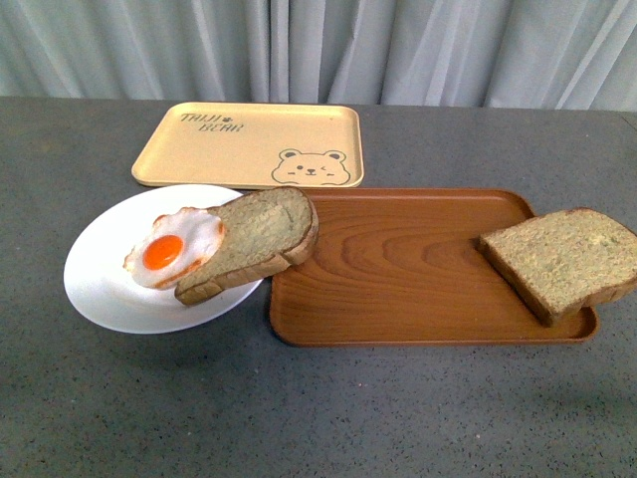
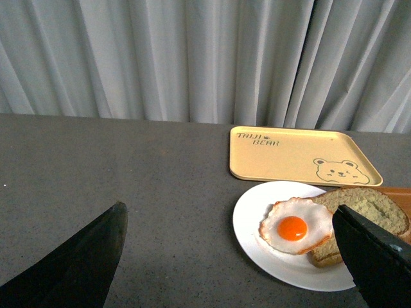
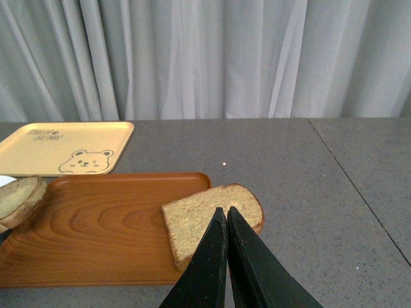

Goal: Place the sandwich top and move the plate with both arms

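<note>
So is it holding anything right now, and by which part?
Nothing. The left gripper is open and empty; the right gripper is shut on nothing, the sandwich top lying free on the wooden tray.

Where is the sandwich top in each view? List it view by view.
Front: sandwich top at the right, on the wooden tray's end.
Left wrist: not in it; only the paler slice shows.
Right wrist: sandwich top just beyond the right gripper's shut tips, on the same tray.
Shared landmark: bear tray.

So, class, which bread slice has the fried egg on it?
The paler slice on the white plate; the browner slice lies bare on the wooden tray.
</note>
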`<state>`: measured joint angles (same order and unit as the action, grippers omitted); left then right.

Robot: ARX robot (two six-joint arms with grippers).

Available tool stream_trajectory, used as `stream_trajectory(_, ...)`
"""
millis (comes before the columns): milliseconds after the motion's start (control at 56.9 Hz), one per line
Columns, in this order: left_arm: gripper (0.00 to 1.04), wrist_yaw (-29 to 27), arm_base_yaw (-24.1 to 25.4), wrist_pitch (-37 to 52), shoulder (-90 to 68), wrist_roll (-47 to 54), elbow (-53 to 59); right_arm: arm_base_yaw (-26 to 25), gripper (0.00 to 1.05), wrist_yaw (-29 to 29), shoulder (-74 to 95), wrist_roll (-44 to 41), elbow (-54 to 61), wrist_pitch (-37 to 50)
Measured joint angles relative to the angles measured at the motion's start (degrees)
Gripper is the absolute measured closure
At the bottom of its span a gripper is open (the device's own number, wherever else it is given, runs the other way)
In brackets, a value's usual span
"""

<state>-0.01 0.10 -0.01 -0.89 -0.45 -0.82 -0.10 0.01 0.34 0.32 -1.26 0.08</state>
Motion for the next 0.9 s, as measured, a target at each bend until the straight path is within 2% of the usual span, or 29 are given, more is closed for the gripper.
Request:
stream_trajectory(580, 0.09, 0.0, 0.0, 0.0, 0.0, 0.0, 0.0, 0.0, 1.02, 0.0, 0.0, 0.0, 0.0, 0.0)
stream_trajectory(896, 0.09, 0.0, 0.0, 0.0, 0.0, 0.0, 0.0, 0.2, 0.5, 1.1, 0.6, 0.5, -0.3, -0.8)
